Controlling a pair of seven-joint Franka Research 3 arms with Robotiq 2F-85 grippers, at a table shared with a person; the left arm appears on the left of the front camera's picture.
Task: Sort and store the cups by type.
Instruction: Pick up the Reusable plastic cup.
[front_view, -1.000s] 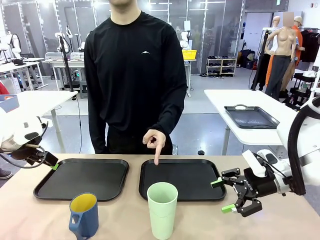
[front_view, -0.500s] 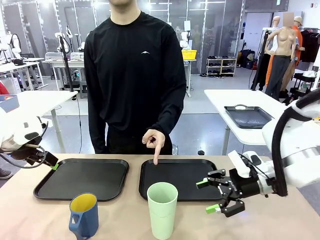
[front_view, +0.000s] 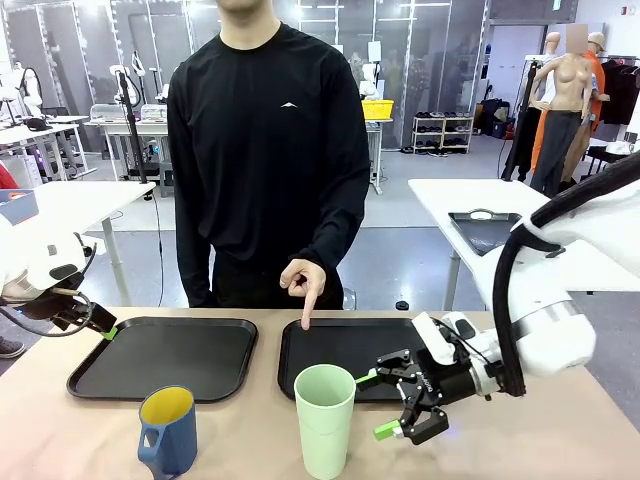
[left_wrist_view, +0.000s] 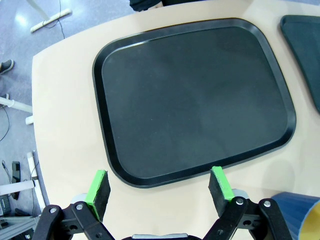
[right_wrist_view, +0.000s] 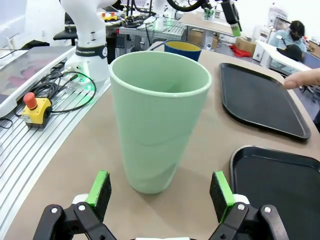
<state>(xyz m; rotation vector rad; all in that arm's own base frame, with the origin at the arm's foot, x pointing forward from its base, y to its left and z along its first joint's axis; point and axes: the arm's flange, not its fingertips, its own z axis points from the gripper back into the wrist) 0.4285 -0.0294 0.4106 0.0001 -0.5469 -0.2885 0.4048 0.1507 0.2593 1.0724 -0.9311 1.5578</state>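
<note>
The mint-green tumbler (front_view: 324, 420) stands upright near the middle of the desk (front_view: 240, 445), close to the near edge and just in front of the right tray (front_view: 345, 350). Left of it, and well apart, sits the blue mug (front_view: 167, 432), also upright. Its yellow inside is showing and its handle is turned to the near side, and it stands in front of the left tray (front_view: 160, 358). The two black trays lie side by side across the middle of the desk. And here is the right pincer (front_view: 376, 405), low over the desk and just to the right of the tumbler. Its jaws are spread wide and it has hold of nothing. Seen from its own wrist, the tumbler stands square in line with the gap, a little ahead of the green pads (right_wrist_view: 100, 187) and apart from both. Over on the far left, the left pincer (left_wrist_view: 160, 185) hangs above the bare desk beside the left tray's rim. It too is fully spread with nothing between its fingers, and a corner of the blue mug peeks in at the bottom right of that wrist view. At the far side stands a person in a black top. The person's hand (front_view: 303, 280) points straight down, index fingertip at the far rim of the right tray near its far-left corner.
</note>
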